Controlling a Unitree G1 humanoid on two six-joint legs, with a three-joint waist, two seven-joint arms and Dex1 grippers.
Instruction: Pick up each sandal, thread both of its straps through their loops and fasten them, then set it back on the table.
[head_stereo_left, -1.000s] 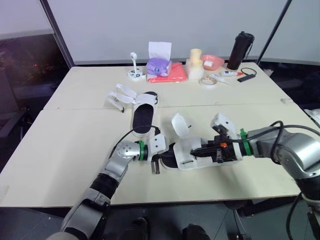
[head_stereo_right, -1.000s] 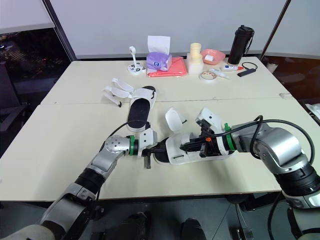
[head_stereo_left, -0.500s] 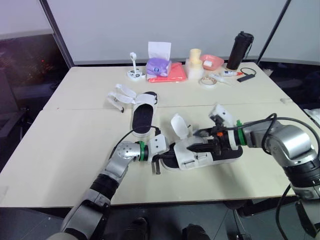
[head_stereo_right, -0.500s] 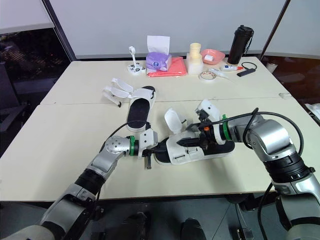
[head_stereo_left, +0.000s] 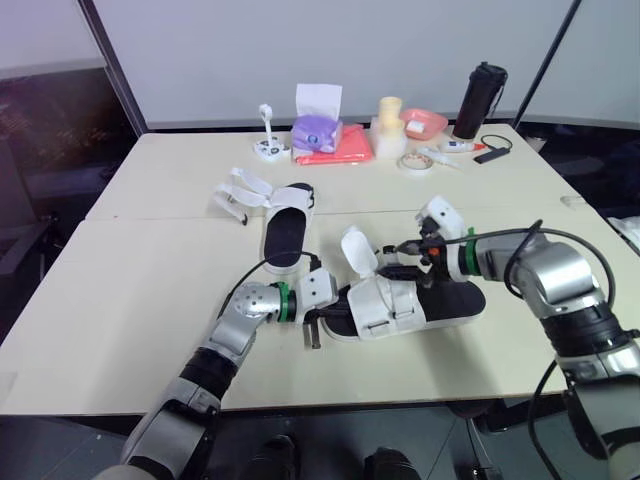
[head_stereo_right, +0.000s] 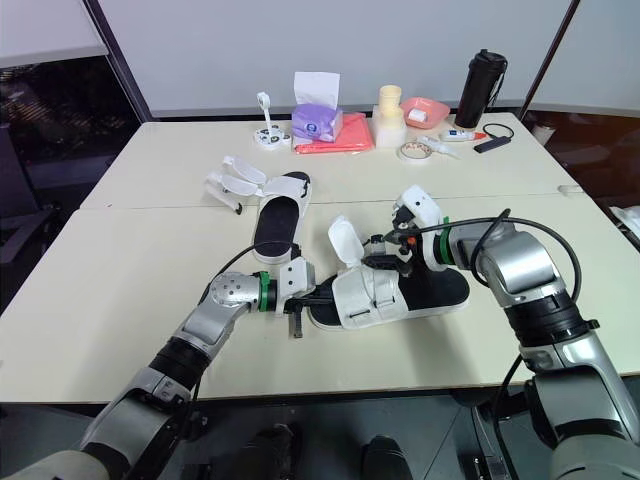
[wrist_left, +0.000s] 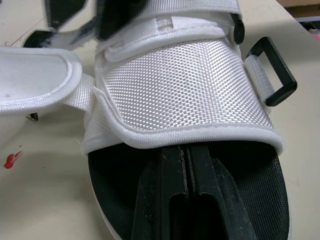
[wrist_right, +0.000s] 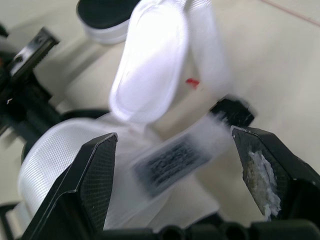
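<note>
Reaching over the sandal (head_stereo_left: 452, 300) on the tabletop (head_stereo_left: 150, 260), the right hand (wrist_right: 174, 139) holds its fingers (wrist_right: 90, 190) apart around a loose strap (wrist_right: 170, 162); the left hand (wrist_left: 186, 155), fingers together, lies on the footbed (wrist_left: 255, 190) under the front strap (wrist_left: 185, 95).

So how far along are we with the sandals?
Nothing looks finished. The far sandal lies on the table, straps loose. In hand: the near sandal, with the left hand shut under its front strap and the right hand open around a loose strap end. Fastening both sandals is left.
</note>
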